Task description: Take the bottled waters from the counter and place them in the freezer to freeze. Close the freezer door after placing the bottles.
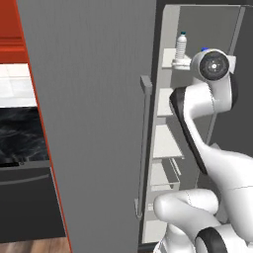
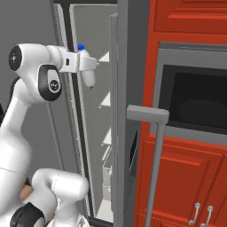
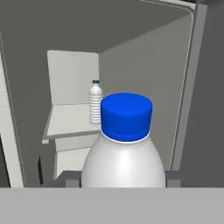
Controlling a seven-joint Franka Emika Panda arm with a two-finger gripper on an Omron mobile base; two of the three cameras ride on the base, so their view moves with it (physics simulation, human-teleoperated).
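The claw [image 2: 87, 66] is clenched on one bottled water [image 3: 124, 144], holding it by the body so that its blue cap [image 3: 126, 116] points up, leaning back toward the arm. In the hand view this held bottle sits right in front of the camera, rising from between the finger tips, its cap tilted slightly back toward the camera. In the right base view the same bottle [image 2: 87, 71] juts from the end of the arm at upper-shelf height, just at the mouth of the freezer, beside the edge of the open freezer door [image 2: 120, 115].

The second bottled water [image 3: 96, 102] stands upright on a flat white shelf [image 3: 70, 121], near the shelf's front right corner, farther in than the held one and apart from it. The left base view shows it [image 1: 181, 47] on the top shelf, just left of the arm's wrist.

The black worktop [image 1: 22, 133] lies to the left, beyond the freezer door [image 1: 94, 123].
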